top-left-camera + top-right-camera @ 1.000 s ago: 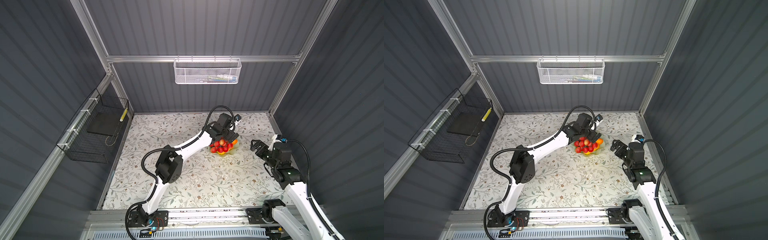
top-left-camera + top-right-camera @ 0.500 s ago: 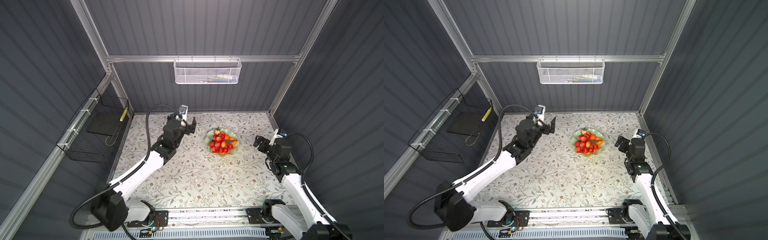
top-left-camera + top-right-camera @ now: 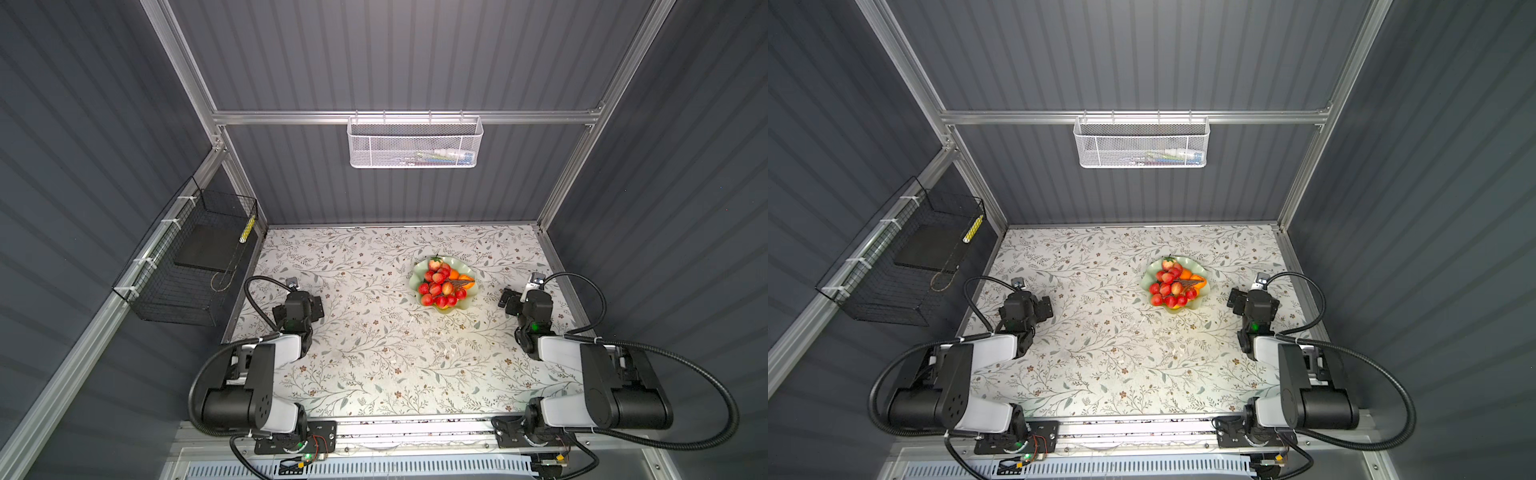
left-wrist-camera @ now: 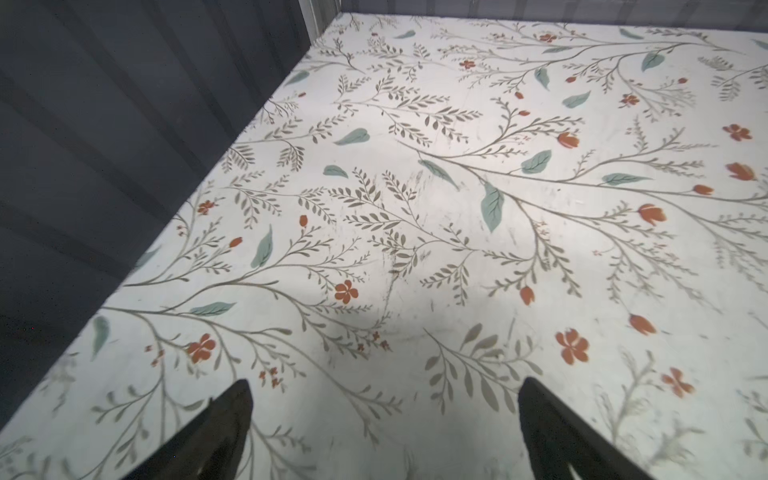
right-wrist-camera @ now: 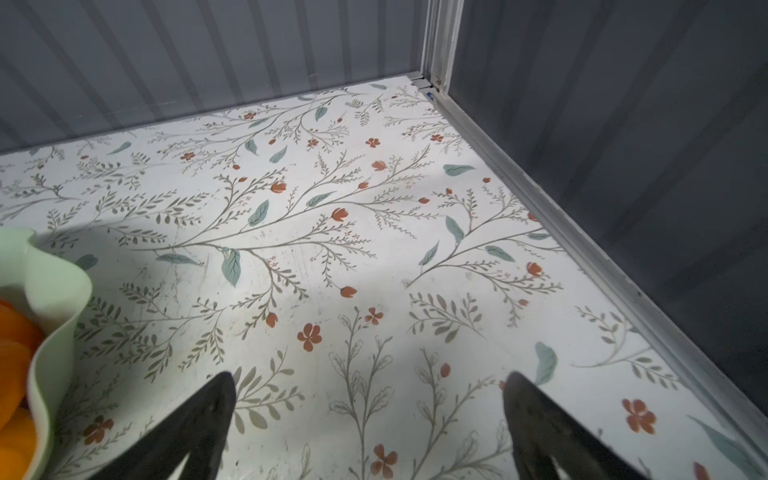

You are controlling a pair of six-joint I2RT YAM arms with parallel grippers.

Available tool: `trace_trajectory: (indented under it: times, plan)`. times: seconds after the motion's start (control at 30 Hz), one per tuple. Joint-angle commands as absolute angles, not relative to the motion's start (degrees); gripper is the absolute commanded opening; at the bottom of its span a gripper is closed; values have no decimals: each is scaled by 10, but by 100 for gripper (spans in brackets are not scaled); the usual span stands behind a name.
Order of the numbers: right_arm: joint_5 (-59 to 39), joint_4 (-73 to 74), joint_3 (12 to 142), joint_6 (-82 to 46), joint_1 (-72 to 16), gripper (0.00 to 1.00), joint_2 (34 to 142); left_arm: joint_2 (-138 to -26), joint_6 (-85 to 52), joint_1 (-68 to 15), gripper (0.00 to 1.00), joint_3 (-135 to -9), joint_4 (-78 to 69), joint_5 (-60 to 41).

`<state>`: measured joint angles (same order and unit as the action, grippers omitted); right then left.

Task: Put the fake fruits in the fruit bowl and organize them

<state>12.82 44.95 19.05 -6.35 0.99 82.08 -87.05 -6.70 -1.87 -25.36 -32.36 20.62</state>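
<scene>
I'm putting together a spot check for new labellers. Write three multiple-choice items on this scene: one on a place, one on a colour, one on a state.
1. Where are the fake fruits?
A. Piled in the fruit bowl
B. Scattered outside it
C. Held in a gripper

2. What colour is the fruit bowl?
A. Black
B. Pale green
C. Blue

3. How is the right gripper?
A. Shut on a fruit
B. Shut on the bowl's rim
C. Open and empty

Answers:
1 A: both top views show them heaped inside the bowl.
2 B: its wavy rim is pale green in the right wrist view.
3 C: its jaws stand wide apart with nothing between them.
</scene>
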Motion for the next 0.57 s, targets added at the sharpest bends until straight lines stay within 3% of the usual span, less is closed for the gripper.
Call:
trace_trajectory:
  times: [0.0, 0.07, 0.53]
  plan:
    - [87, 607, 170, -26, 11, 99, 844, -905, -56, -4, 100, -290, -401, 141]
    - [88, 559, 179, -31, 10, 99, 829, -939, -52, -3, 100, -280, -468, 147]
    - [76, 584, 173, -27, 11, 99, 836, -940, -45, -5, 100, -291, -441, 132]
